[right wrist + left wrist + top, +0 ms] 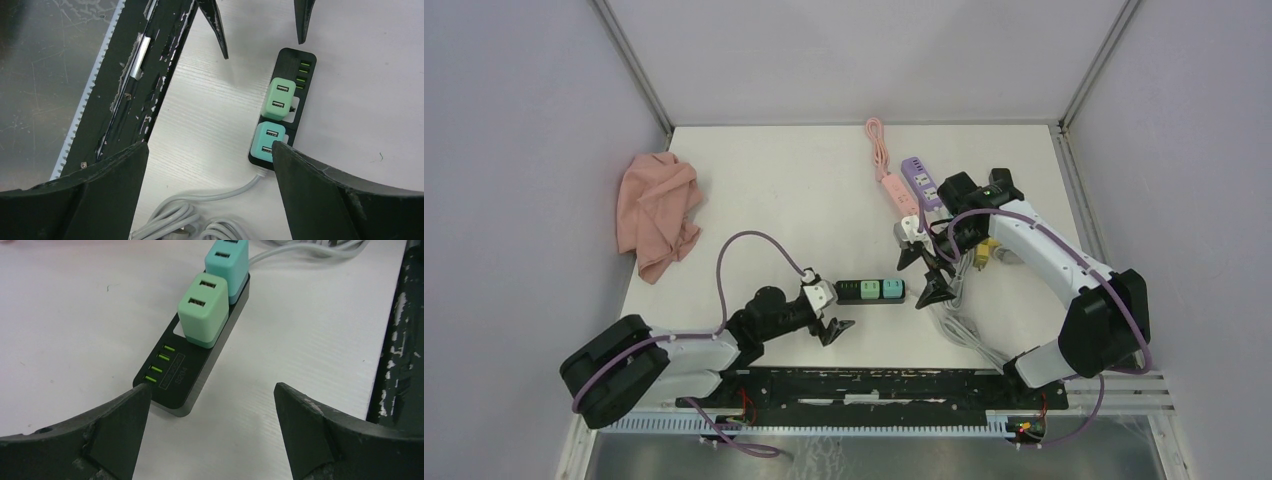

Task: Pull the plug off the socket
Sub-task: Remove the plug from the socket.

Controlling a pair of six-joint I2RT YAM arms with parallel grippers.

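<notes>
From above, we see the black socket strip lying flat on the white table, a little toward 6 o'clock of centre, with a mint plug and a teal plug both seated in it. The left gripper sits at the strip's 9 o'clock end and the right gripper at its 3 o'clock end, both spread wide and holding nothing. A pink cloth lies at 9 o'clock. A pink strip and a purple strip lie toward 1 o'clock, and a white cable bundle crowds the right arm at 4 o'clock. In the left wrist view, the left gripper opens around the socket strip, whose end lies between its fingers. The mint plug stands nearer and the teal plug behind, with the black rail at 3 o'clock. In the right wrist view, the open right gripper has one finger overlapping the teal plug; we cannot tell if they touch. The mint plug and the socket strip lie beyond, with the white cable bundle at 6 o'clock.
</notes>
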